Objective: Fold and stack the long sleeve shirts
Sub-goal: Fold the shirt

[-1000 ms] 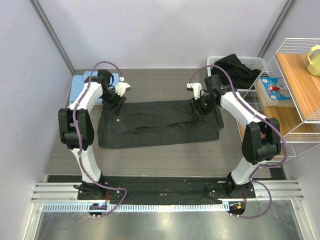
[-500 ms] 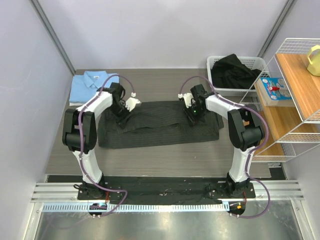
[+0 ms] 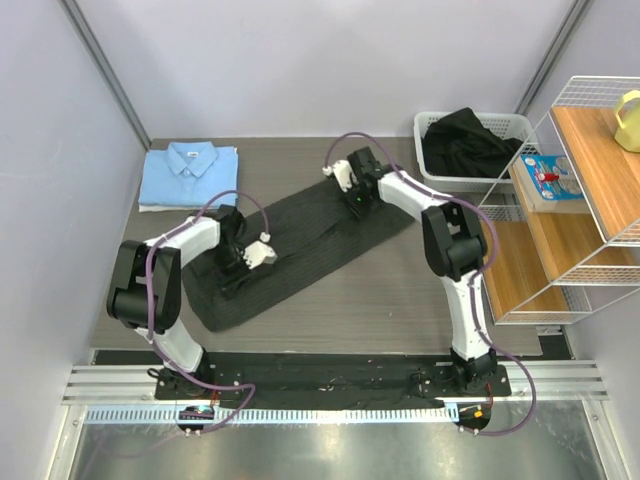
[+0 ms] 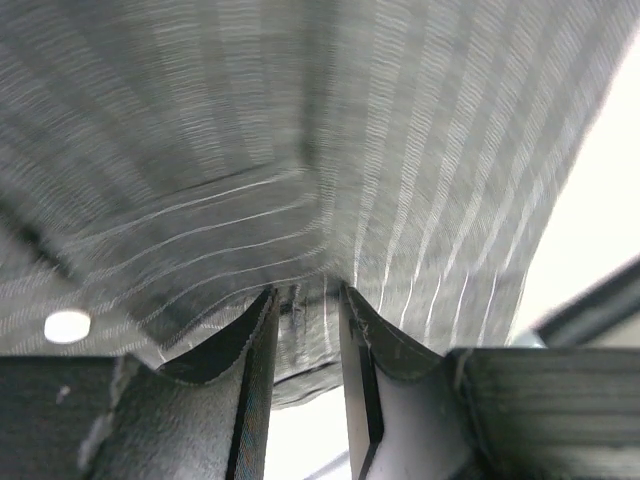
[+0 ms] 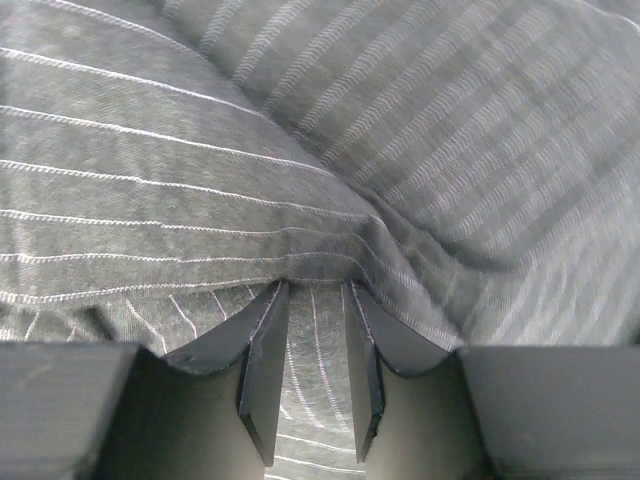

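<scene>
the dark pinstriped shirt lies in a slanted band across the table, running from the near left toward the far middle. the left gripper sits on its near-left part, jaws narrow, the fingers pressing on the striped cloth. the right gripper presses on the far end the same way, jaws a little apart. the light blue shirt lies folded at the far left corner, apart from the dark one.
</scene>
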{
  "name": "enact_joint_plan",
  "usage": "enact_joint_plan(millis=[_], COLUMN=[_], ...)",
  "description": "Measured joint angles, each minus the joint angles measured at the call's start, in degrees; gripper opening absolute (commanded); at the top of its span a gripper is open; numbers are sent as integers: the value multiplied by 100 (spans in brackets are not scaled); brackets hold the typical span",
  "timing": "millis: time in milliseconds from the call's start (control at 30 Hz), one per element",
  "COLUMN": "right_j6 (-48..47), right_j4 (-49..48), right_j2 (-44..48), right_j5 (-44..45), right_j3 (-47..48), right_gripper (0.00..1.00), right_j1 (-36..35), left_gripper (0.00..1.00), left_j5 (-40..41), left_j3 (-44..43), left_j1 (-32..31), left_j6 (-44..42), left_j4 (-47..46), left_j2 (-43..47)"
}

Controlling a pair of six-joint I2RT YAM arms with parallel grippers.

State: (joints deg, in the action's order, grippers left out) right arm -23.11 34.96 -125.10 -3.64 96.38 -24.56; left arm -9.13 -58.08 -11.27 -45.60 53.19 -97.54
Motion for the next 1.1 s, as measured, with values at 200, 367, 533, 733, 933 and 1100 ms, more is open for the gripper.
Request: enact_joint_plan(millis=[200,367,533,733,933,1100], right_j6=[-553,-835,-914,-743,-63,584], right_j4=[-723,-1233,-1169,-758,-374,-184], right_j2=[-1357,-1550,-1215,122,1115,1191], right_j5=[975,1510,1394,717,-302,-973], right_j3=[1937,2114,1829,1143,815,-85], right_gripper=[37,45,47,49,45,42], right_j1=[-184,59,404,577,446,402], left_gripper=[31,30,38,40,38,34], left_j5=[-385,-732,-1132,-1307,-634,-138], left_j3=[94,-442,-820,-1102,-1751,-1744], left_j1=[-905,-2087,-2736,-2546,-2282,-2288], left_j6=[317,1056,1694,1989,1495,1167], left_j4=[391,369,345,278,127,-280], left_j2=[79,-367,-638,295,577,-295])
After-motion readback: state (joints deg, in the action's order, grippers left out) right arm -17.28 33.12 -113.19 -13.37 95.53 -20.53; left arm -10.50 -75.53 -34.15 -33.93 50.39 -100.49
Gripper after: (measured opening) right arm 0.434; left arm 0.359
